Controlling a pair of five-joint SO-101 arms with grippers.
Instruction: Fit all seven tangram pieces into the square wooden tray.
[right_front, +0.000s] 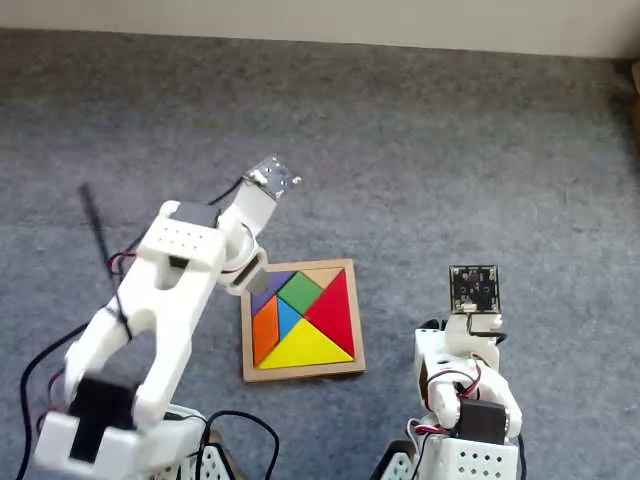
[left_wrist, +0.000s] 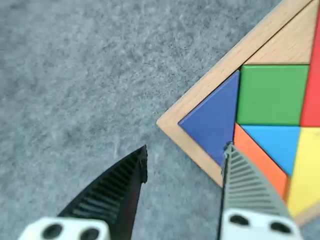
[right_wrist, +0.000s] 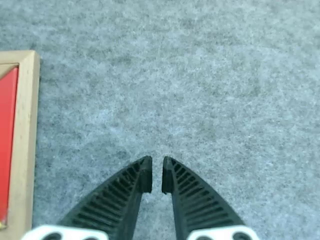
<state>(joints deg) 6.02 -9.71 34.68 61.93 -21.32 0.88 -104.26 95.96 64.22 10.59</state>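
Tray (right_front: 305, 371) of pale wood lies flat near the middle of the table (right_front: 450, 150), between the two arm bases and closer to the left arm. Six coloured pieces sit flush inside it: a violet-blue triangle (left_wrist: 215, 120), a green square (left_wrist: 272, 95), a light blue triangle (right_front: 288, 318), an orange piece (right_front: 265, 330), a yellow triangle (right_front: 300, 350) and a red triangle (right_front: 335, 310). A tan wedge (right_front: 322, 276) fills the far edge; I cannot tell whether it is an unpainted seventh piece or a bare slot.

By the look of it, the job is at its last step or done. The left claw (left_wrist: 185, 152) hangs spread over the tray's corner by the violet-blue triangle, pinching nothing. The right claw (right_wrist: 156, 175) is pressed nearly together, empty, above the cloth beside the tray's red side.

If the wedge is a gap, the next move calls for finding the last piece. Otherwise the left claw should lift straight up, clear of the rim.

Grey felt-like cloth covers the table. A pale wall (right_front: 300, 15) runs along the far edge, and black cables (right_front: 245, 420) loop by the bases.
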